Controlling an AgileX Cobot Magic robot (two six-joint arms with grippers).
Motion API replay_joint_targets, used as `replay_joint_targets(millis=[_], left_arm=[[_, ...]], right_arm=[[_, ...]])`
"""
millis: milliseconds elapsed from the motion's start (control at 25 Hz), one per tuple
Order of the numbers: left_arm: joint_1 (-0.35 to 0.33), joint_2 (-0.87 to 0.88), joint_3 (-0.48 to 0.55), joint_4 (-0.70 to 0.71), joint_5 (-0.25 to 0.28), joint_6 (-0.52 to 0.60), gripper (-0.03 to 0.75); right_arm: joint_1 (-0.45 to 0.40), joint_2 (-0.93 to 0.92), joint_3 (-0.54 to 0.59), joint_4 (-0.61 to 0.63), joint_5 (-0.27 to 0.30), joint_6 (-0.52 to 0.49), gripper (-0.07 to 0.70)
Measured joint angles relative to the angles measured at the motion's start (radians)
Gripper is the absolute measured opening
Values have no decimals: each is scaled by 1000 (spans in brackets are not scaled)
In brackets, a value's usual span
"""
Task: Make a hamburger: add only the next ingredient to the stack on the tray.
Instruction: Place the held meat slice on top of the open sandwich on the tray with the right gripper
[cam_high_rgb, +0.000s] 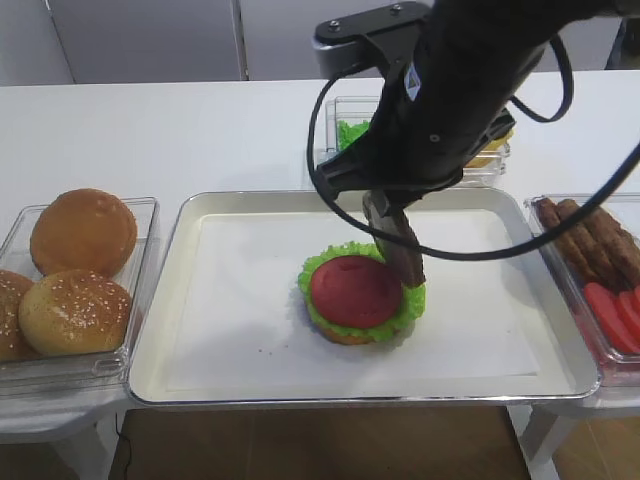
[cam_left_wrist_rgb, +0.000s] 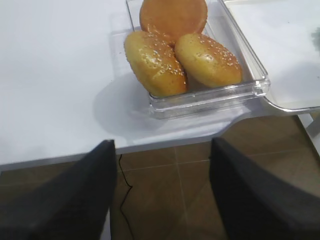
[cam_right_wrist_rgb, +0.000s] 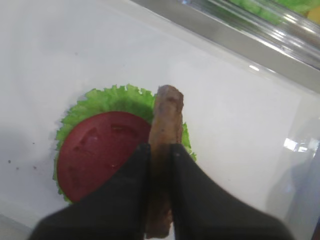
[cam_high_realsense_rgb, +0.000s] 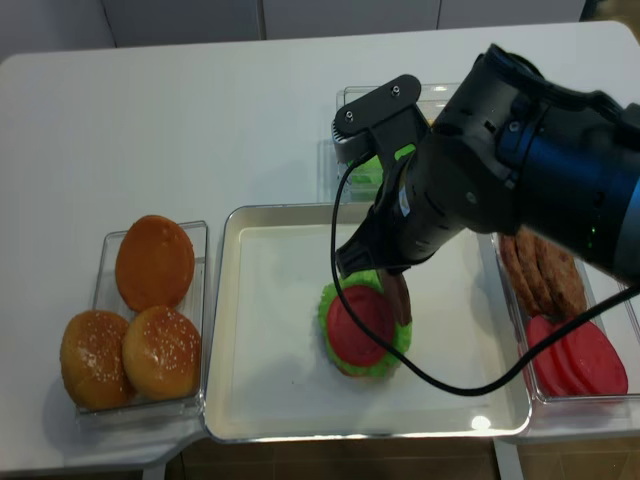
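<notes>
Brown patty (cam_right_wrist_rgb: 164, 145) edge-on, pinched in R tool (cam_right_wrist_rgb: 160, 150), over stack (cam_high_rgb: 357, 293) rim

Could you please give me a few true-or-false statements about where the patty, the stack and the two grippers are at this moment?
1. The right gripper is shut on the meat patty, holding it on edge. True.
2. The patty lies flat on the tomato slice. False: it hangs upright at the right edge of the stack, held in the gripper.
3. The stack sits on the tray with lettuce showing around the tomato. True.
4. The left gripper grips a bun. False: it is open, off the table's near edge, and the buns lie in their clear box.
</notes>
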Motion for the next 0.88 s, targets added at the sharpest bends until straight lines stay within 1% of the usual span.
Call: replay_joint_targets(millis=[280,880], left_arm=[[0,0,0,0,0,0,441],[0,0,0,0,0,0,441]], right_arm=[[0,17,-7,19,-8,0,82],[0,17,-8,44,-3,-2,82]])
